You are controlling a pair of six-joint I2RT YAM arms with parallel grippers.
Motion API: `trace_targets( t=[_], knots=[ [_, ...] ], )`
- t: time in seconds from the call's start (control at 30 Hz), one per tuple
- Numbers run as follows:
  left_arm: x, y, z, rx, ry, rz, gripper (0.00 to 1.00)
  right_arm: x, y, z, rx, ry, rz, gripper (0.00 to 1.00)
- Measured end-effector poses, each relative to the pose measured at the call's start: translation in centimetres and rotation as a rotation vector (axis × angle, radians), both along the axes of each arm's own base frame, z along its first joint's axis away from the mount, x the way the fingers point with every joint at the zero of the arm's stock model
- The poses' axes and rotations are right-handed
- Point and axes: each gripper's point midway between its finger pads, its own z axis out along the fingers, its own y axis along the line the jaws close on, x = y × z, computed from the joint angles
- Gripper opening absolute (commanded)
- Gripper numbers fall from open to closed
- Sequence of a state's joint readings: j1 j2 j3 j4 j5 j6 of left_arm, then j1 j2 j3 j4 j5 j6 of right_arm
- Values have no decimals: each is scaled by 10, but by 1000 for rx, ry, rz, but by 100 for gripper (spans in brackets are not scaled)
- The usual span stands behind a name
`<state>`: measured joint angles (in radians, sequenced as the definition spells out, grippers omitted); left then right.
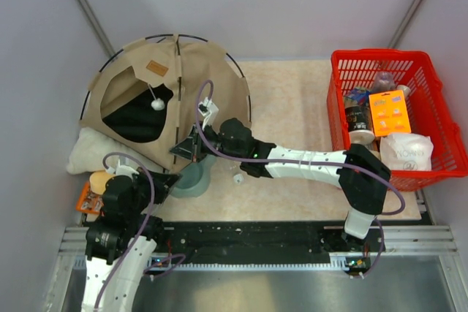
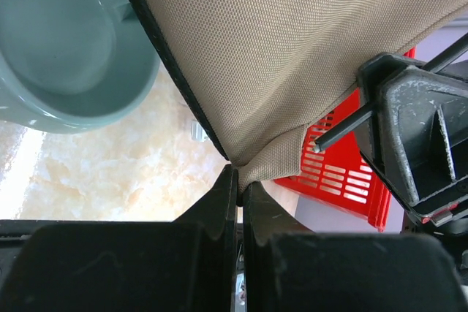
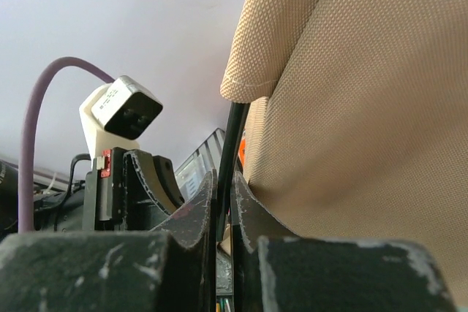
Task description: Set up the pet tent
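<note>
The pet tent (image 1: 197, 71) stands at the back left, tan fabric on thin black poles, its rounded doorway showing dark lining and a white ball (image 1: 157, 104). My left gripper (image 2: 240, 180) is shut on the tent's lower fabric corner (image 2: 270, 158). In the top view it (image 1: 170, 178) sits under the tent's near edge. My right gripper (image 3: 224, 184) is shut on a black pole (image 3: 232, 137) beside the fabric sleeve end (image 3: 245, 89). From above, the right gripper (image 1: 184, 150) is at the tent's front bottom seam. In the left wrist view the pole's tip (image 2: 319, 145) pokes out near the held corner.
A teal bowl (image 1: 191, 180) sits just in front of the tent, close under both grippers. A cream pillow (image 1: 91, 151) lies under the tent's left side. A red basket (image 1: 439, 93) of goods stands at the right. A small white object (image 1: 238, 178) lies on the mat.
</note>
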<state>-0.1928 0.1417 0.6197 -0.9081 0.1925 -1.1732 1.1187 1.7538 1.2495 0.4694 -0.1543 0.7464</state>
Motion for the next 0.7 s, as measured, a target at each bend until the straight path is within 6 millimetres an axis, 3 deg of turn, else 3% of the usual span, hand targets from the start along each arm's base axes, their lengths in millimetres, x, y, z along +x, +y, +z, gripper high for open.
trace_targets(
  t=[0.7],
  knots=[
    [2, -5, 0, 21, -6, -45, 0, 0, 6, -9, -31, -21, -7, 0]
  ],
)
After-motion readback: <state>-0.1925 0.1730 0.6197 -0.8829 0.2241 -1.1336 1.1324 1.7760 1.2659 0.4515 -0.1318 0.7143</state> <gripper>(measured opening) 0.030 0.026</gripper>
